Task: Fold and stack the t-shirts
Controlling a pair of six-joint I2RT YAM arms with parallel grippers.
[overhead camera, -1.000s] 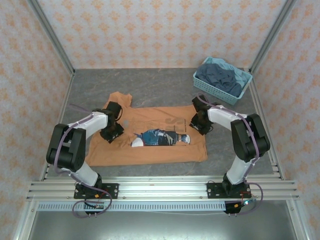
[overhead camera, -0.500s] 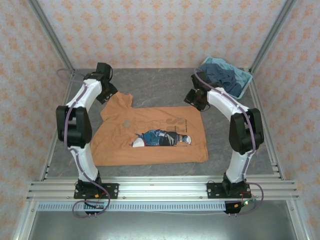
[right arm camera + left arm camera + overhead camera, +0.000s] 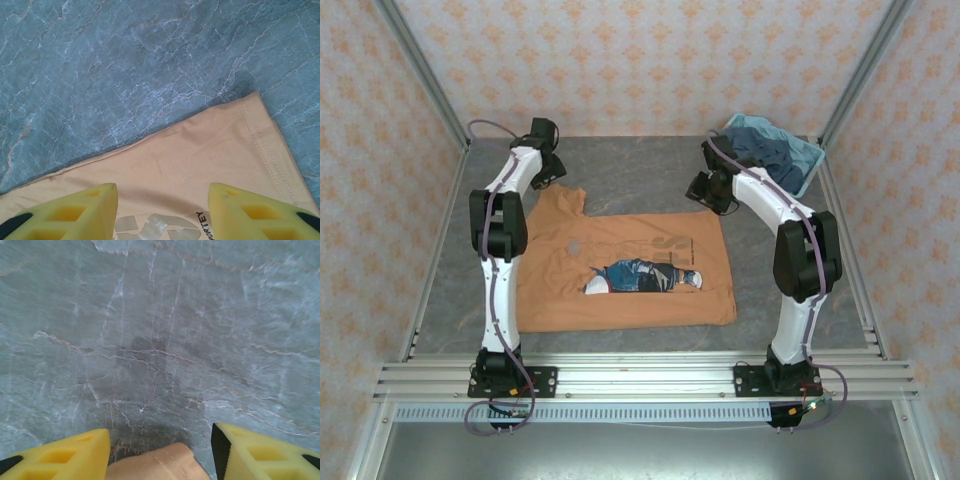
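Left arm [image 3: 520, 178] farther back, one t-shirt [image 3: 620, 302] — orange

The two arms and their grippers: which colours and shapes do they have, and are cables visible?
Both the left arm and the right arm have white links, black joint housings and a thin purplish cable alongside. The left gripper and the right gripper have yellow wedge-shaped fingers with hollow cut-outs and black patches.

Matt cloth t-shirt [image 3: 620, 305], smooth veined stone-look table [image 3: 640, 175]
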